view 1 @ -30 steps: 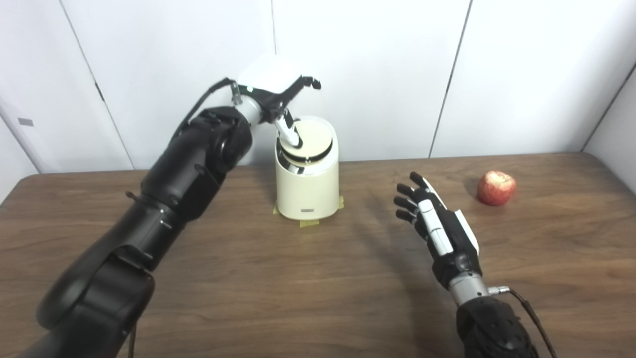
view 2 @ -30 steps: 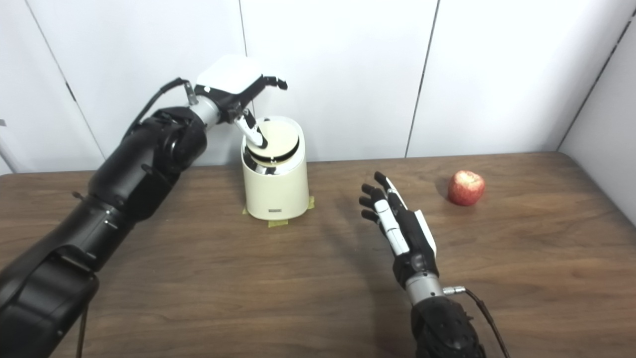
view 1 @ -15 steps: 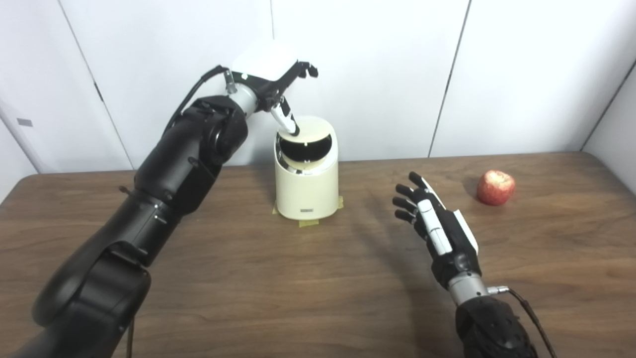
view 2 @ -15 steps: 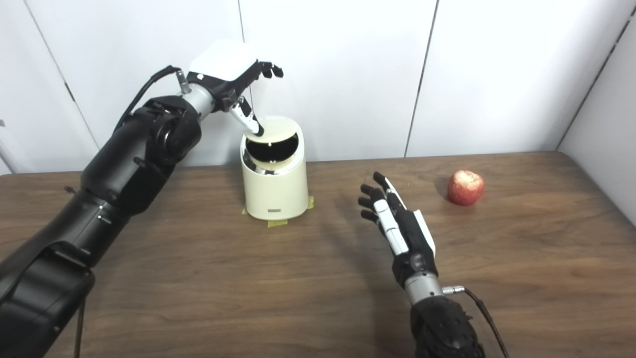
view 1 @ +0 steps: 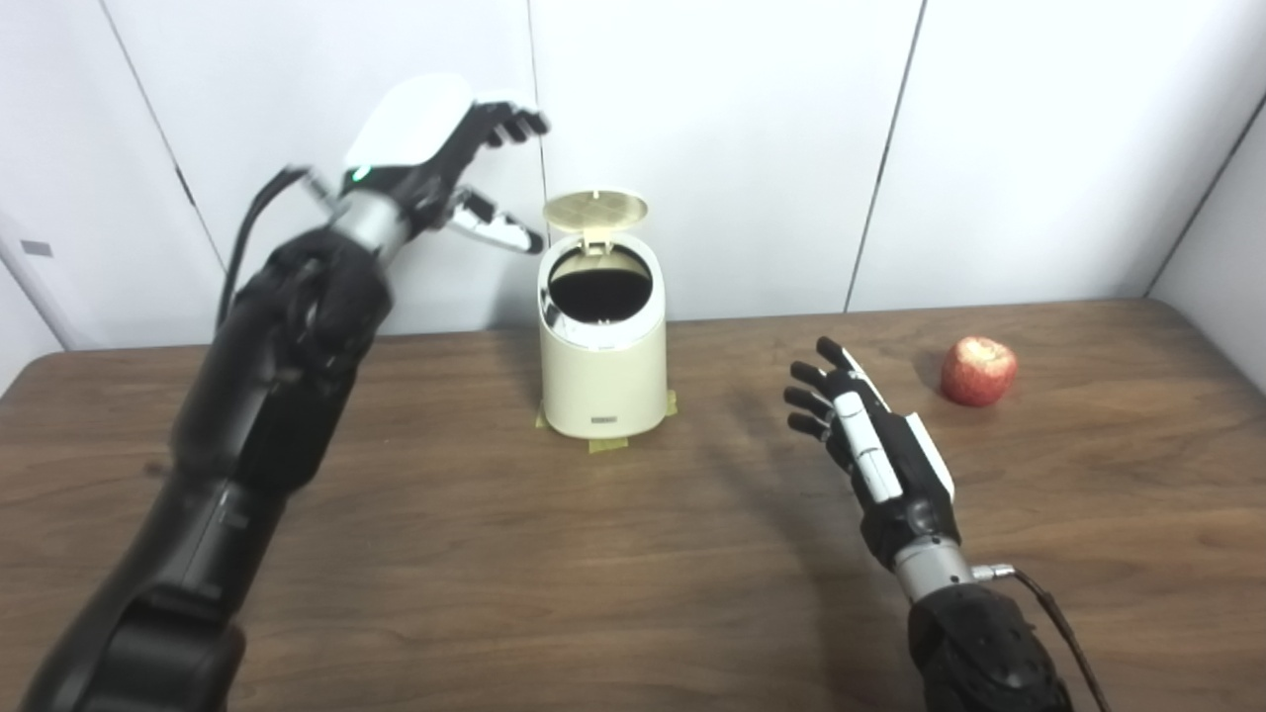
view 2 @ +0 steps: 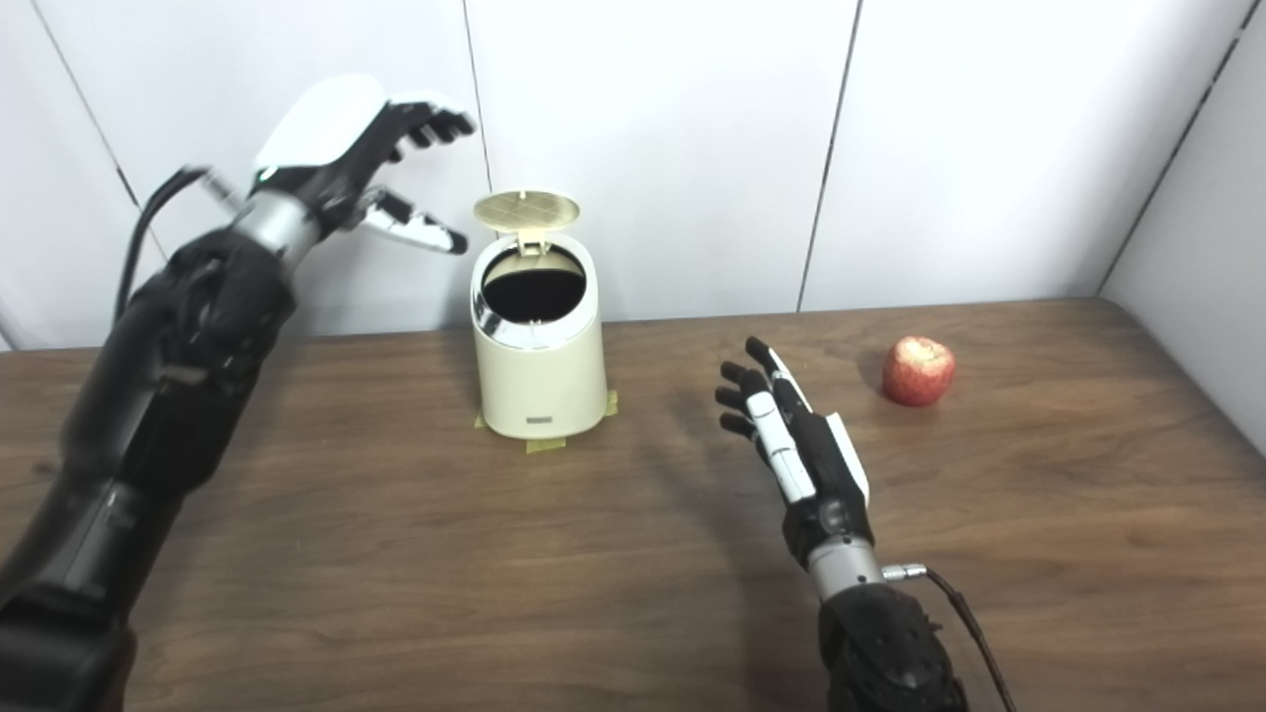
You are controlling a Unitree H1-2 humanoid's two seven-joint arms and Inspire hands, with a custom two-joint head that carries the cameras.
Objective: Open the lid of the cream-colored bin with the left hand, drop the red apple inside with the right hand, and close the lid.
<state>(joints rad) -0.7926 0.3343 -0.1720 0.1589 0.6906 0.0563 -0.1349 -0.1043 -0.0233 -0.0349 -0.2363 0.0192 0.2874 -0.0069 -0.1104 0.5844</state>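
The cream-colored bin [view 1: 601, 381] stands at the back middle of the brown table [view 1: 495, 554]. Its round lid [view 1: 595, 209] stands upright behind the dark opening [view 1: 599, 293]. My left hand [view 1: 435, 163] is open, raised to the upper left of the bin and apart from it, holding nothing. The red apple [view 1: 978, 371] lies on the table at the right. My right hand [view 1: 870, 455] is open and empty above the table, between the bin and the apple, left of the apple. The same scene shows in the right eye view, with the bin [view 2: 540, 371] and apple [view 2: 918, 370].
Yellow tape tabs [view 1: 599, 445] stick out under the bin's base. White wall panels [view 1: 742, 148] close off the back, with a side wall [view 1: 1226, 247] at the right. Bare tabletop lies in front of the bin.
The lid has swung from tilted half-open to fully upright. My left hand has let go of it and moved up and left, away from the bin. The right hand has stayed still.
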